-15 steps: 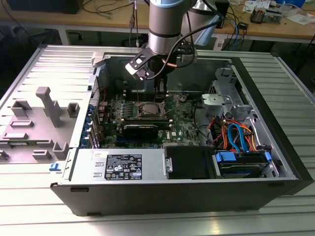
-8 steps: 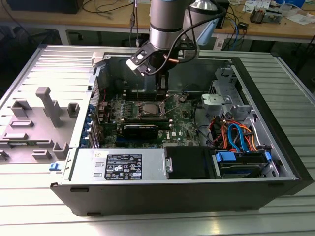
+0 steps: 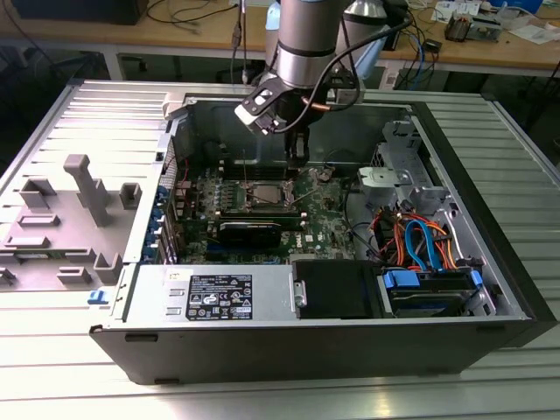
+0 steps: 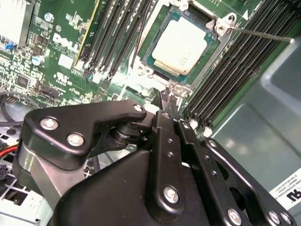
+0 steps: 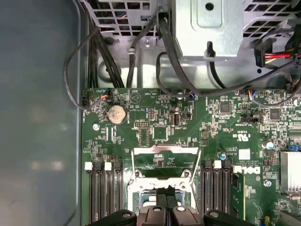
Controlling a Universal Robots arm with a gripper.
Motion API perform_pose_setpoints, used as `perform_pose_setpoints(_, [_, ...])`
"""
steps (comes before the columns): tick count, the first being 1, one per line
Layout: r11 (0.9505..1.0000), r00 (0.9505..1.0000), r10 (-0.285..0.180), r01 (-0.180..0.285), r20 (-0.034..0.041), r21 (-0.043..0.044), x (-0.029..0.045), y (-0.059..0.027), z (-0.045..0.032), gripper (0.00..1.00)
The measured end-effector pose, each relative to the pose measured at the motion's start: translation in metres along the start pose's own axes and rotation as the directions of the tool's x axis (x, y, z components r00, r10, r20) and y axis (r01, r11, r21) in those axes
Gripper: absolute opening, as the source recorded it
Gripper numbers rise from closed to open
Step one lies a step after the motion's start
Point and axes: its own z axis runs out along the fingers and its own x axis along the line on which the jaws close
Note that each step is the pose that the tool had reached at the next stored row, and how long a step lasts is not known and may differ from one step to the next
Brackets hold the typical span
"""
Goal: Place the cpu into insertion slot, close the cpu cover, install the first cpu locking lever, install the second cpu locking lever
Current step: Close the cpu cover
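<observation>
One cpu (image 4: 181,47) lay seated in the motherboard socket (image 4: 214,54). Gripper (image 4: 165,98) stood just beside the socket edge, fingers (image 4: 163,125) pressed together. A black printed label (image 3: 219,296) marked the power supply (image 3: 149,293).

From where I stand, the cpu (image 4: 181,44), a flat square chip with a pale silver-grey top, lies level in the insertion slot (image 4: 149,49), bare and uncovered. The cpu cover (image 5: 164,149), a thin silver frame with an open window, stands swung up off the slot. One locking lever (image 4: 261,34), a thin metal rod, angles away from the slot's corner, unlatched.
</observation>
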Motion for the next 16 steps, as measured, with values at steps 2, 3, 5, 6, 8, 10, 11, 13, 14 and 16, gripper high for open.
perform_pose_setpoints(2, [1.0, 1.0, 0.0, 0.0, 0.0014, -0.0001, -0.0001, 0.0016, -0.0021, 0.11])
perform_pose_setpoints(3, [1.0, 1.0, 0.0, 0.0, 0.0026, -0.0001, -0.0002, 0.0035, -0.0045, 0.11])
perform_pose_setpoints(5, [1.0, 1.0, 0.0, 0.0, 0.0036, -0.0001, -0.0003, 0.0063, -0.0067, 0.11])
perform_pose_setpoints(6, [1.0, 1.0, 0.0, 0.0, 0.0041, 0.0, -0.0003, 0.0072, -0.0074, 0.11])
perform_pose_setpoints(8, [1.0, 1.0, 0.0, 0.0, 0.0043, 0.0, -0.0004, 0.0091, -0.0088, 0.11])
perform_pose_setpoints(10, [1.0, 1.0, 0.0, 0.0, 0.005, 0.0001, -0.0004, 0.0124, -0.0098, 0.11])
perform_pose_setpoints(11, [1.0, 1.0, 0.0, 0.0, 0.0057, 0.0002, -0.0004, 0.0136, -0.0101, 0.11])
perform_pose_setpoints(13, [1.0, 1.0, 0.0, 0.0, 0.0072, 0.0006, -0.0003, 0.0182, -0.0109, 0.11])
perform_pose_setpoints(14, [1.0, 1.0, 0.0, 0.0, 0.0089, 0.0009, -0.0002, 0.0209, -0.0111, 0.11])
perform_pose_setpoints(16, [1.0, 0.9999, 0.0, 0.0, 0.0116, 0.0013, 0.0001, 0.0235, -0.0113, 0.11])
